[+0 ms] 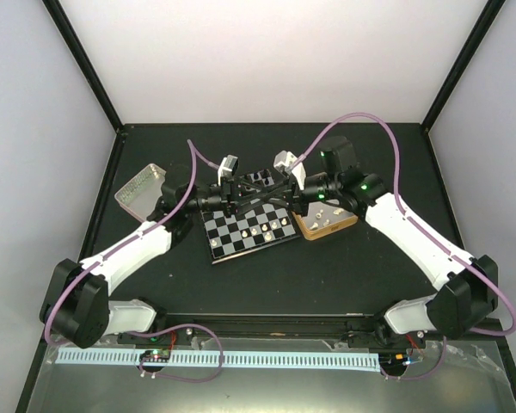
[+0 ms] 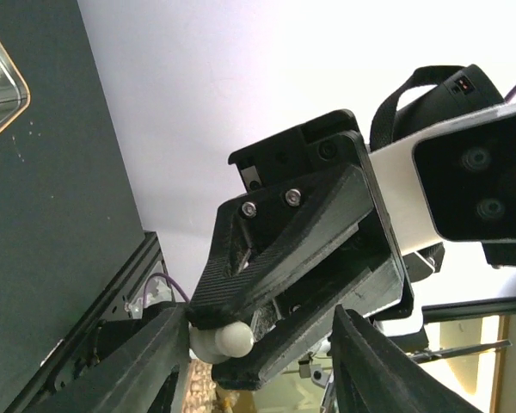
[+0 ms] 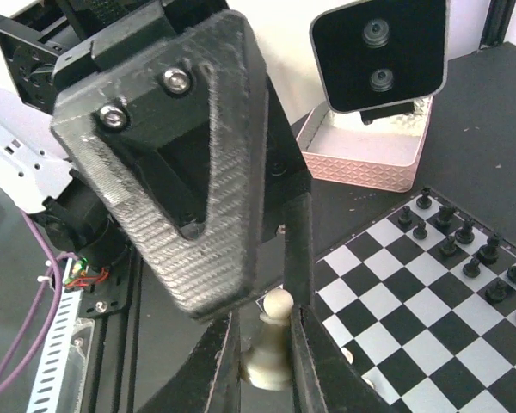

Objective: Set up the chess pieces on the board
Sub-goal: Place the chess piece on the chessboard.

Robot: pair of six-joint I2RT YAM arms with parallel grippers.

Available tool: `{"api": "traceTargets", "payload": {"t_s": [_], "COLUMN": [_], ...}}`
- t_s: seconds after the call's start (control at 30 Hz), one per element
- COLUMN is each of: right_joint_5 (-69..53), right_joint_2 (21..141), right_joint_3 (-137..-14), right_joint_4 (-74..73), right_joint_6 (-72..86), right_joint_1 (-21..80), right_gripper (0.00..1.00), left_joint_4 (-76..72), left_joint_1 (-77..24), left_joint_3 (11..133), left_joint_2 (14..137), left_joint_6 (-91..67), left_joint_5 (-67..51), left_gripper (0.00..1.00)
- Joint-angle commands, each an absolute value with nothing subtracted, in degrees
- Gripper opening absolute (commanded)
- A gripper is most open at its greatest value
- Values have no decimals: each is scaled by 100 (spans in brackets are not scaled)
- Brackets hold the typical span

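Pawn [image 3: 270,348] lengthwise in right end effector [image 3: 267,325]

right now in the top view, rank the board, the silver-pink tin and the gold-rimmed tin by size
1. board, clearly largest.
2. silver-pink tin and gold-rimmed tin: look alike; the right arm hides part of the gold-rimmed one, so no ranking.

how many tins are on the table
2. A pale pink tin sits left of the board; a gold-rimmed tin sits beside the board's right side, partly covered by the right arm.
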State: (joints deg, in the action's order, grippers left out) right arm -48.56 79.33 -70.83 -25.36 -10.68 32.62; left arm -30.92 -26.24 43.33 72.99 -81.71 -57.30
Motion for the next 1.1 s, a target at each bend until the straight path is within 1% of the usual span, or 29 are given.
{"api": "traceTargets", "payload": {"t_s": [0.0,0.13,0.2,0.5,0.6,0.7,0.77,0.8,0.83,0.87,0.93,1.07], "right_joint_5": [-4397,-4223,-4160,-4049,-4045,-3969,-3875,-3786,-3686,-3576,-3316,-2980], "right_joint_2": [7791,7848,7866,7894,7893,7901,7902,7899,7889,7873,7819,7555], "right_joint_3": [-7173,-7285,-7318,-7382,-7392,-7392,-7403,-7419,-7445,-7448,-7389,-7082], "right_joint_4": [-2744,-2982,-3060,-3162,-3148,-3102,-3085,-3084,-3099,-3103,-3020,-2586], "right_joint_6": [-1451,-1627,-1700,-1754,-1729,-1630,-1530,-1456,-1394,-1296,-1088,-611], "right_joint_1": [3434,3561,3621,3664,3672,3674,3680,3682,3681,3671,3669,3647], "right_gripper": [11,11,10,9,10,12,18,25,36,44,55,67], "left_joint_4": [-3209,-2450,-2115,-1375,-1340,-1222,-1043,-881,-669,-412,116,1007], "left_joint_1": [-2575,-2575,-2575,-2575,-2575,-2575,-2575,-2575,-2568,-2562,-2546,-2531], "left_joint_3": [4463,4600,4666,4860,4877,4918,4965,4994,5031,5086,5150,5151], "left_joint_2": [7304,7304,7304,7463,7445,7415,7393,7378,7374,7374,7244,7007], "left_joint_6": [-8267,-7773,-7474,-6813,-6724,-6579,-6392,-6231,-6049,-5818,-5323,-4319], "left_joint_5": [-5818,-5805,-5785,-5818,-5851,-5841,-5788,-5727,-5638,-5512,-5154,-4002], "left_gripper": [43,33,29,7,2,2,2,2,2,2,2,2]}}
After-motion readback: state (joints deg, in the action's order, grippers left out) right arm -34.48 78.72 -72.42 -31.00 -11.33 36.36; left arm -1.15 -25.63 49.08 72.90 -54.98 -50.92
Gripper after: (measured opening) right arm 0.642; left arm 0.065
